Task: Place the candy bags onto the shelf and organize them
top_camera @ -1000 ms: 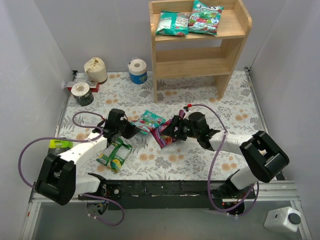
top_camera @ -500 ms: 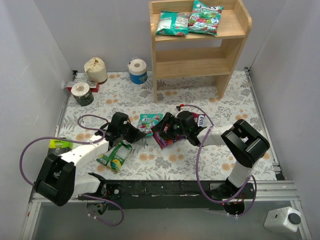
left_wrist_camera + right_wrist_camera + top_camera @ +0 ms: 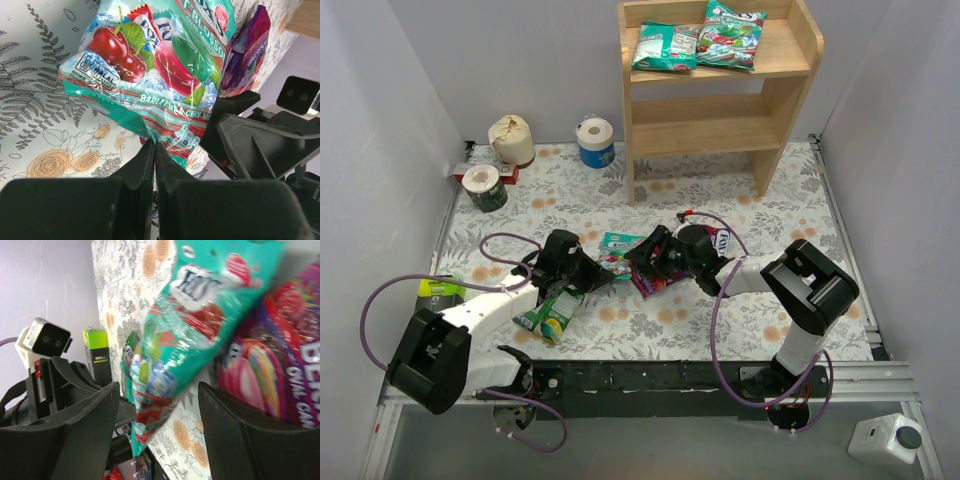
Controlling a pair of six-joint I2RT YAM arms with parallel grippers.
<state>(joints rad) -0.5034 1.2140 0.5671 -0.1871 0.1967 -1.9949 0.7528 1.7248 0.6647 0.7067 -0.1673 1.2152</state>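
A teal candy bag (image 3: pixel 621 244) lies mid-table. My left gripper (image 3: pixel 602 273) is shut on its near corner and lifts that edge; the left wrist view shows the jaws pinching the bag (image 3: pixel 150 65). My right gripper (image 3: pixel 642 258) is open, its fingers either side of the same bag (image 3: pixel 190 335), not touching it. A purple-magenta bag (image 3: pixel 658 281) lies under the right gripper and shows in both wrist views (image 3: pixel 247 50) (image 3: pixel 280 370). A green-and-yellow bag (image 3: pixel 549 312) lies by the left arm. Two teal bags (image 3: pixel 665 46) (image 3: pixel 730 34) lie on the shelf's (image 3: pixel 805 45) top tier.
Paper and tape rolls (image 3: pixel 510 138) (image 3: pixel 594 140) (image 3: pixel 483 185) stand at the back left. A green-and-black box (image 3: pixel 440 288) sits at the table's left edge. Part of another packet (image 3: pixel 721 240) shows behind the right wrist. White walls close in on three sides.
My right arm swung left until its open jaws reached the teal bag. My left gripper moved right and now pinches the bag's corner, raising it.
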